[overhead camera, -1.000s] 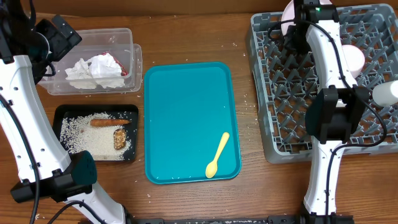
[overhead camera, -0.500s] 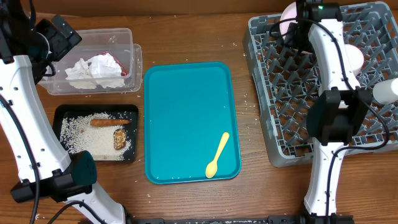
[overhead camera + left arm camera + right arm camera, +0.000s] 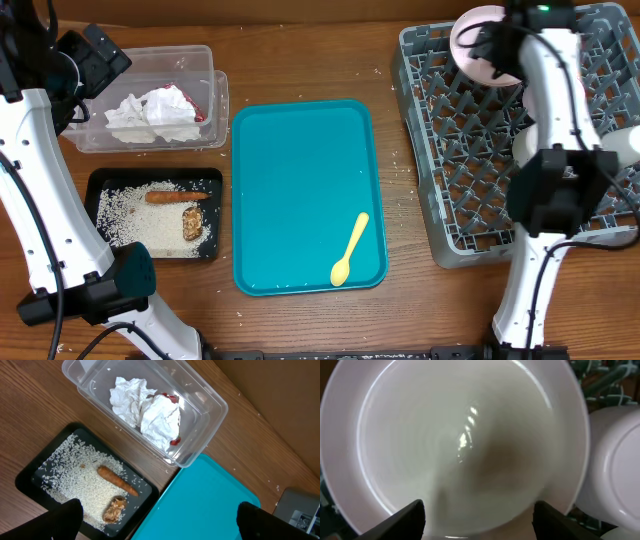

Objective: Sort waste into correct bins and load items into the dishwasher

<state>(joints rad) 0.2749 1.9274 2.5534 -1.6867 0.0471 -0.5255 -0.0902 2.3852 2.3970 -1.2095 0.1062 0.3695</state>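
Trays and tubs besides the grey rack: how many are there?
3. A clear tub at the far left, a black tray beside it, nearer the robot, and a teal tray in the middle. None looks hidden.

The surface (image 3: pixel 300 60) is brown wood with visible grain and a low satin finish. The teal tray (image 3: pixel 300 180) looks like smooth plastic with a soft sheen. The tub (image 3: pixel 210 415) is clear, glossy plastic, and the napkin (image 3: pixel 150 415) in it is white paper (matt, deeply creased). The black tray (image 3: pixel 150 175) is dull plastic, gritty with rice (image 3: pixel 75 485). The plate (image 3: pixel 460 445) is smooth and glossy. The rack (image 3: pixel 460 150) is matt grey plastic.
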